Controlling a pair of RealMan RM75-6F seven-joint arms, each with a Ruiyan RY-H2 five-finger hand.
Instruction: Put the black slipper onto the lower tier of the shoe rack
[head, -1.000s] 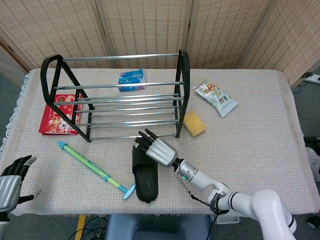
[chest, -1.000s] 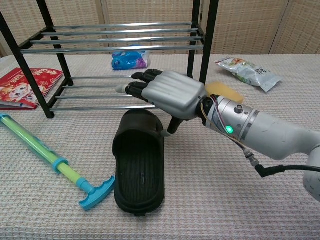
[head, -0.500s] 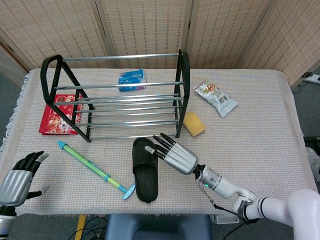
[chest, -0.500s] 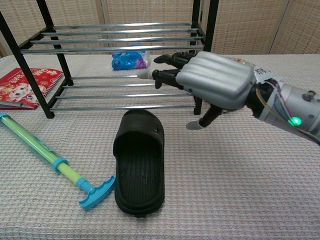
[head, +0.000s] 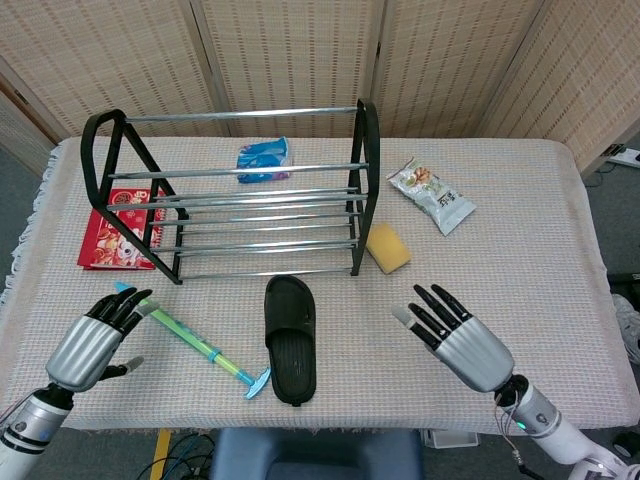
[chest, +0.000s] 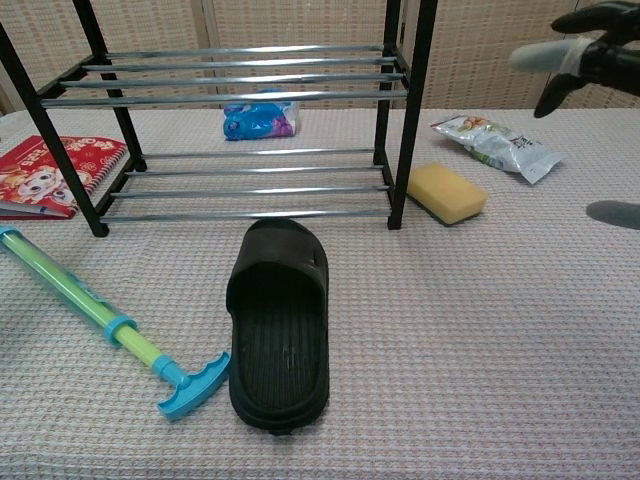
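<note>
The black slipper (head: 290, 337) (chest: 279, 319) lies flat on the table in front of the shoe rack (head: 236, 190) (chest: 240, 90), its toe end toward the rack's lower tier. Both tiers of the rack carry nothing. My right hand (head: 455, 338) hovers open to the right of the slipper, well apart from it; only its fingertips (chest: 585, 52) show at the chest view's top right. My left hand (head: 95, 338) hangs open near the table's front left, beside the toy pump, holding nothing.
A green and blue toy pump (head: 190, 340) (chest: 100, 322) lies left of the slipper. A yellow sponge (head: 387, 247) (chest: 446, 192) sits by the rack's right leg. A red book (head: 118, 227), a blue packet (head: 264, 158) and a snack bag (head: 431, 195) lie further back.
My right hand has pulled away from the slipper, back and to the right, leaving it on the table. My left hand has moved in toward the toy pump.
</note>
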